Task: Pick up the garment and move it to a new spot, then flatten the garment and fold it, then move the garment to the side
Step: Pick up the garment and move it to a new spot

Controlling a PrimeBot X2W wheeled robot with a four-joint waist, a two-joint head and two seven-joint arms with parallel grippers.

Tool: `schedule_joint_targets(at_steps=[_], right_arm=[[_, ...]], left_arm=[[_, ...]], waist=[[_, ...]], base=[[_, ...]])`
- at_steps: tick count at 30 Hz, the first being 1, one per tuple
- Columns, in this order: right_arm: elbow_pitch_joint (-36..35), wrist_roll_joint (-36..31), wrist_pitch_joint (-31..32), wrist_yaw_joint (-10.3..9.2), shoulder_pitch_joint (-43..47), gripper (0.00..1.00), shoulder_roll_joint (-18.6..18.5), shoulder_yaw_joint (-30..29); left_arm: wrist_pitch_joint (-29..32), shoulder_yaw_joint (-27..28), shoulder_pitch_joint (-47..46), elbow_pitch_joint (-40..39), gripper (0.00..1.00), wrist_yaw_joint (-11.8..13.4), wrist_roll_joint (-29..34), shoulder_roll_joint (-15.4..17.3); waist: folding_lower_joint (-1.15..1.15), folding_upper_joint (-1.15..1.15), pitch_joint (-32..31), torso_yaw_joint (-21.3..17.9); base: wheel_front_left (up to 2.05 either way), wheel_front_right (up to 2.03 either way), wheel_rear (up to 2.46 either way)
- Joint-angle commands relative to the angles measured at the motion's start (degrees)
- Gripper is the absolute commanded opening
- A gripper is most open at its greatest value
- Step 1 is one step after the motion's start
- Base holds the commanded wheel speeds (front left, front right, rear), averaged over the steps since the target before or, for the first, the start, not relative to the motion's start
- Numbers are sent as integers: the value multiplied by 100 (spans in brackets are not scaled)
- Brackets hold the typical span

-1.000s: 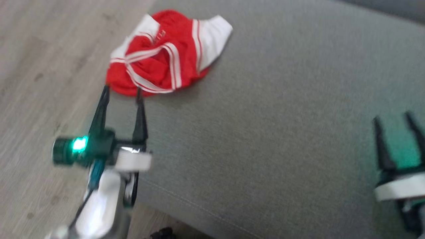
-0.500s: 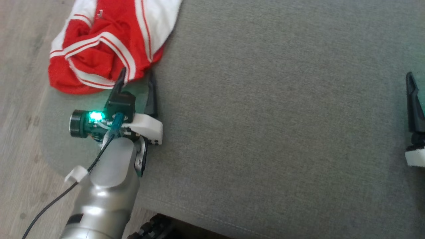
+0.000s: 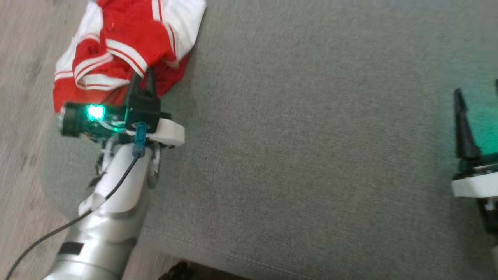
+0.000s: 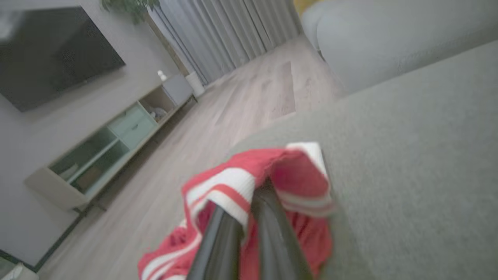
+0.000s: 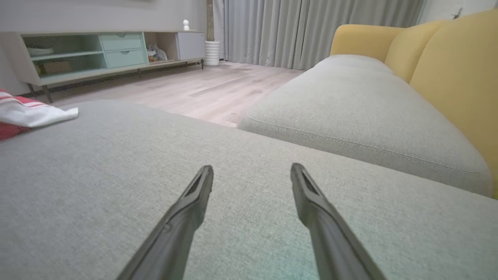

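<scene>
The garment point(image 3: 128, 39), red with white bands and a white panel, lies crumpled at the far left corner of the grey cushion point(image 3: 311, 136). My left gripper point(image 3: 142, 74) is shut on its near hem, and a red-and-white fold is bunched up over the fingertips. In the left wrist view the two fingers stand pressed together at the left gripper point(image 4: 249, 194), with the garment point(image 4: 233, 182) pinched and draped around them. My right gripper point(image 3: 478, 93) is open at the right edge, over bare cushion. In the right wrist view the right gripper point(image 5: 252, 169) holds nothing, and the garment point(image 5: 31, 112) lies far left.
The cushion's left edge drops to a wooden floor point(image 3: 19, 58) right beside the garment. A grey seat with yellow backrests point(image 5: 447, 58) stands beyond the cushion, and a low TV cabinet point(image 5: 97, 50) lines the far wall.
My left gripper has closed on the garment's near edge and the fabric has bunched up at its tips. The head camera has shifted. The right gripper stays open.
</scene>
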Motion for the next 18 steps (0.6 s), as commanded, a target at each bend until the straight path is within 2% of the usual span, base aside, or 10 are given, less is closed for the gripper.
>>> schedule_joint_targets(at_steps=[1,4,5,8,12,18], right_arm=[[-118,32,-61,37,-71,100,48,155],[-28,27,-61,37,-35,100,369,233],[-28,27,-61,37,-35,100,369,233],[54,19,-61,37,42,100,655,277],[167,-42,-61,37,82,100,951,359],[213,-4,-61,37,98,100,1265,493]], left_arm=[[-28,94,113,-377,0,82,85,338],[-28,-19,115,-945,0,67,176,600],[-28,-19,115,-945,0,67,176,600],[-28,-250,-62,-1482,0,-137,351,930],[-28,-563,-466,-2057,0,-345,636,1308],[-28,-730,-1357,-2085,0,-726,685,1459]], waist=[[0,0,-423,-234],[0,0,-892,-517],[0,0,-892,-517],[0,0,-1322,-909],[0,0,-1810,-1599],[0,0,-2253,-2724]], base=[[0,0,0],[0,0,0],[0,0,0],[0,0,0],[0,0,0],[0,0,0]])
